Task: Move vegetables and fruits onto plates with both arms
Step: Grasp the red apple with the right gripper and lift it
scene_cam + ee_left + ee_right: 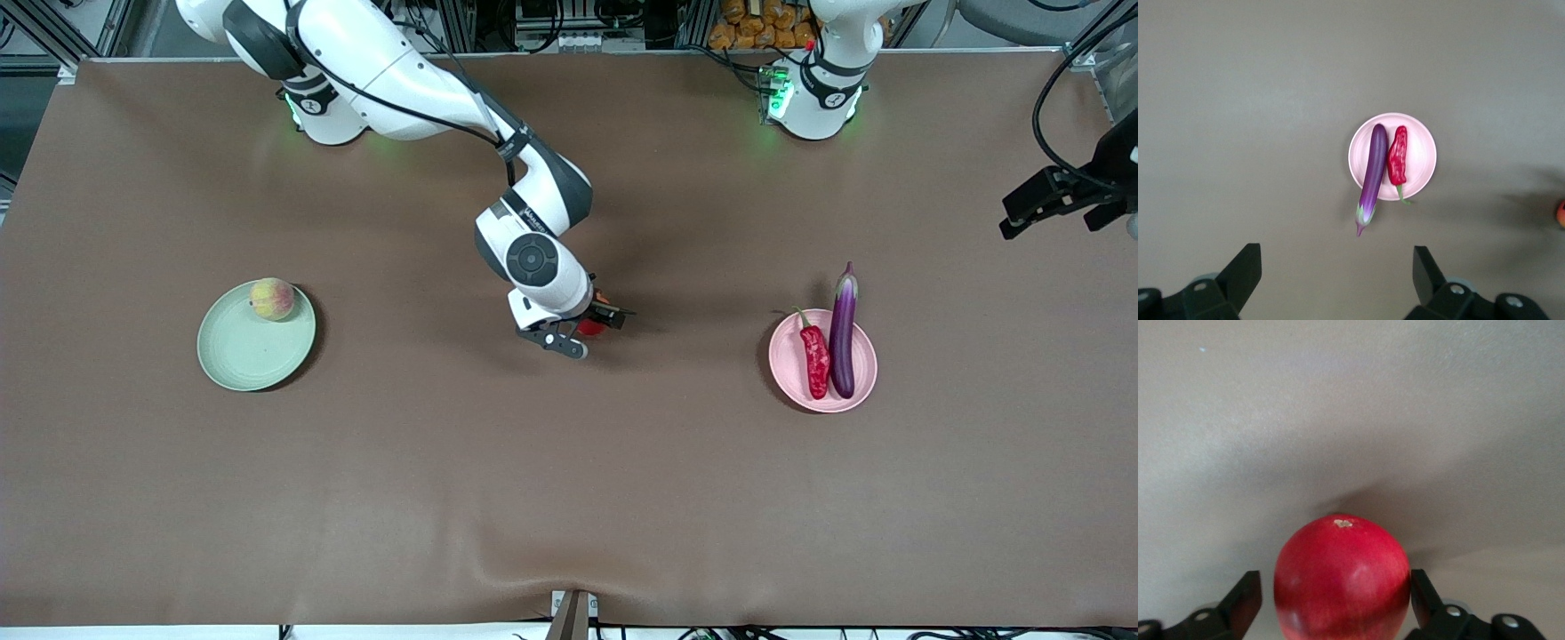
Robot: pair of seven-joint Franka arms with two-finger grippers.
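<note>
From the front we see the right end effector (594, 327) low over mid-table, astride the red fruit (590, 327); peach (272, 299) on green plate (240, 356); eggplant (843, 333) and chili (814, 356) on pink plate (791, 378).

Left wrist: the left end effector (1337, 277) gapes, holding nothing, waiting high over that pink plate.

Right wrist: fingers (1245, 600) flank the fruit, one side apparently not touching. We judge it rigid, smooth, roll-prone; grip its widest girth.

Robotics lab, not a home or kitchen. 2 white arms (418, 89) w/ green-lit bases (805, 98) bolted along one edge of a big table (569, 498) under a plain brown cover. Aluminium framing (524, 22), loose black cables and electronics crowd the strip past the bases. Plastic-looking produce on matte plates (822, 360), staged like test props.
</note>
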